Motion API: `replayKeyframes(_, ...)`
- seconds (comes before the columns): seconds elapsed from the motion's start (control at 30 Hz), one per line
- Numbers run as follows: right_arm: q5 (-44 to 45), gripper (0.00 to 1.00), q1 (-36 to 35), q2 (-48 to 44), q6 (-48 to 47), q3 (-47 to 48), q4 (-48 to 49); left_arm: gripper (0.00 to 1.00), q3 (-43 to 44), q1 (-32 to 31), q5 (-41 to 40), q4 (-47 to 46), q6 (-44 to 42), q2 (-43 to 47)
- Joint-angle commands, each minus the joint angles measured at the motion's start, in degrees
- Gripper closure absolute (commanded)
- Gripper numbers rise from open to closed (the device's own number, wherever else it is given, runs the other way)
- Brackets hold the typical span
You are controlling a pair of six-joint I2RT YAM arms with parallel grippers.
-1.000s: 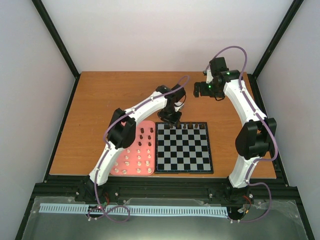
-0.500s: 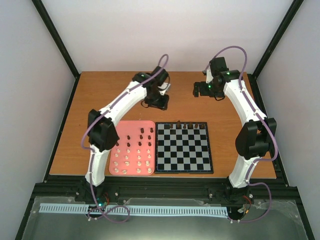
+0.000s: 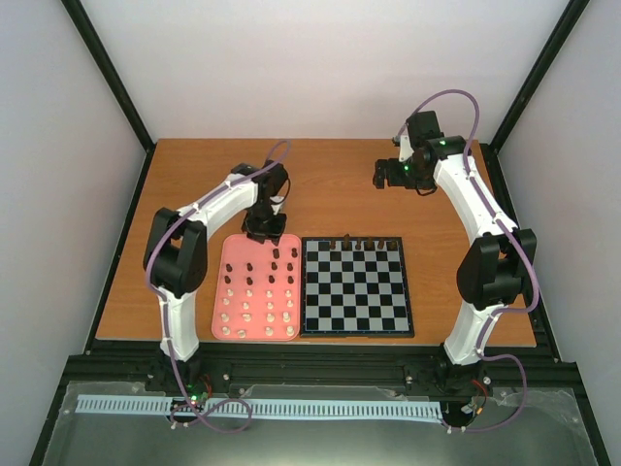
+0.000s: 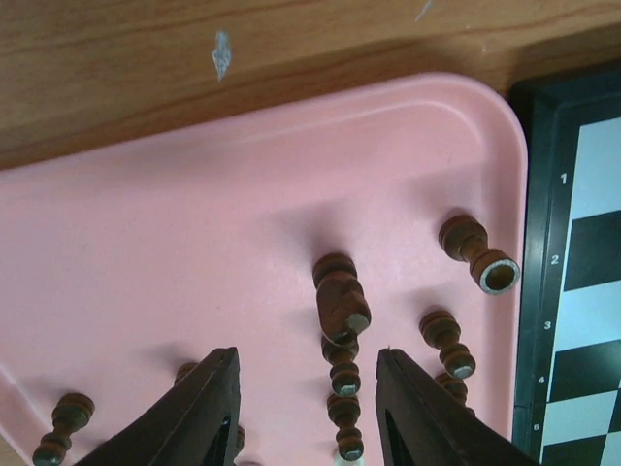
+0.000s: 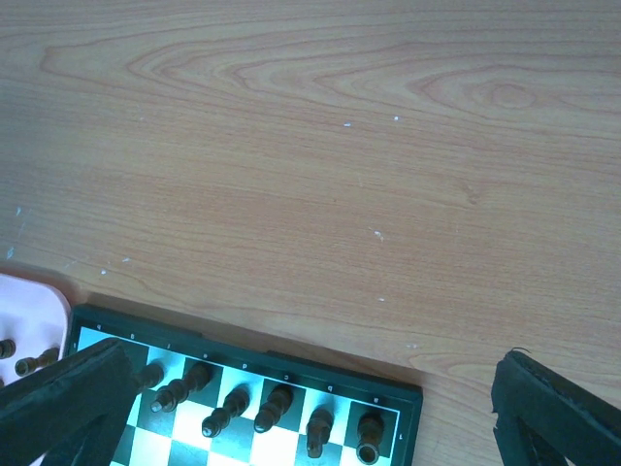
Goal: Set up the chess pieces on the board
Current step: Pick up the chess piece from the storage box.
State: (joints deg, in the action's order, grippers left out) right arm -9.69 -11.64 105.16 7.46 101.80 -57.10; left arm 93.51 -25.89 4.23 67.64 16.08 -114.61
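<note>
The board [image 3: 355,287] lies mid-table with several dark chess pieces [image 3: 365,243] along its far row. More dark pieces [image 3: 276,264] and cream ones [image 3: 254,311] stand in the pink tray [image 3: 233,254] to its left. My left gripper [image 3: 264,231] hangs over the tray's far end. Its jaws are open and empty [image 4: 306,413]. Below them stand a stout dark piece [image 4: 340,296] and a pawn [image 4: 342,364]. My right gripper [image 3: 380,176] is raised over bare table beyond the board. It is wide open [image 5: 306,422], with the board's far row of dark pieces [image 5: 272,408] below.
The board's black border [image 4: 543,194] runs just right of the tray. A rook-like dark piece [image 4: 475,254] stands near the tray's right rim. Wooden table [image 5: 310,146] stretches beyond the board, with black frame rails around it.
My left gripper has left the board's far-left corner, swung back over the table, and moved over the tray's far end. The right arm has stayed put.
</note>
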Motion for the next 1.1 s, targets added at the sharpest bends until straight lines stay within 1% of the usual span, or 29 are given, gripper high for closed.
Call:
replayKeyframes(0.0, -0.36, 0.00, 0.30, 1.01, -0.61, -0.30, 0.51, 0.55, -1.42, 0.04, 0.44, -1.88, 1.18, 3.25)
replayKeyframes(0.27, -0.16, 0.00, 0.27, 0.66, -0.61, -1.44, 0.81, 0.55, -4.53, 0.00, 3.95, -3.67, 0.39, 4.41)
replayKeyframes(0.57, -0.03, 0.00, 0.25, 0.74, -0.61, -1.10, 0.70, 0.56, -6.37, -0.04, 6.12, -5.95, 0.18, 2.66)
replayKeyframes(0.77, 0.16, 0.00, 0.24, 0.74, -0.69, -1.22, 0.68, 0.59, -6.91, -0.04, 6.20, -6.65, -0.17, 0.78)
replayKeyframes(1.07, 0.46, 0.00, 0.29, 0.48, -0.87, -1.34, 0.51, 0.59, -8.31, -0.04, 5.18, -7.54, -0.22, -0.41)
